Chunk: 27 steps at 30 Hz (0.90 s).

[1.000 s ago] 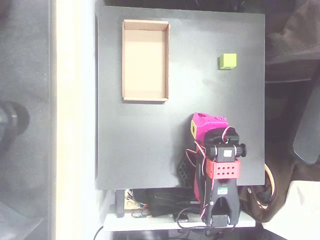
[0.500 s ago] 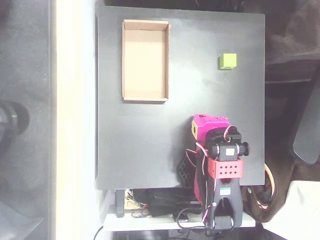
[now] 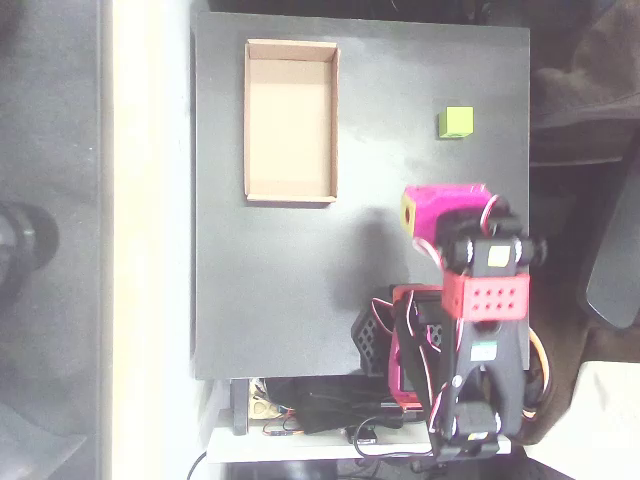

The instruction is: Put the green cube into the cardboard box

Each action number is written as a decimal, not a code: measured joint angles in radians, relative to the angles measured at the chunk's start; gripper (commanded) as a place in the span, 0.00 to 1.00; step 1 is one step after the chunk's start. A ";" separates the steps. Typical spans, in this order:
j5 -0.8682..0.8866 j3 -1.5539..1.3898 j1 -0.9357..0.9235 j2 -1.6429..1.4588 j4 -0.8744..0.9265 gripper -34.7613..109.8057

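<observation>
Green cube [image 3: 456,121] sits on black table [image 3: 280,280] at 1 o'clock, well apart from cardboard box [image 3: 290,120] at 11; gripper [image 3: 420,212] below cube, holding nothing, jaw state unclear; cube looks light, rigid; pinch opposite flat faces.

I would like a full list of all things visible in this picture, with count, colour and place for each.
cube: one, yellow-green, on the table near its upper right corner in the overhead view.
box: one, tan cardboard, nothing in it, upper left part of the table.
table: one, black, centre of the picture.
arm: one, magenta, black and red, at the lower right.
pincer: one, magenta with a yellow face, below the cube, apart from it.
</observation>
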State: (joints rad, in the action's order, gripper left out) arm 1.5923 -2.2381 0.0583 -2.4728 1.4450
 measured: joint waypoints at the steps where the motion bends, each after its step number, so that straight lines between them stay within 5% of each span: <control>1: 0.000 0.058 0.000 0.046 0.000 0.25; 21: -0.002 0.664 -0.118 0.617 -0.005 0.25; 27: -0.002 0.769 -0.166 0.739 -0.008 0.33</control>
State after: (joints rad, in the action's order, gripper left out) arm 1.5907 -1.4696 -0.1074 -1.7334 1.4373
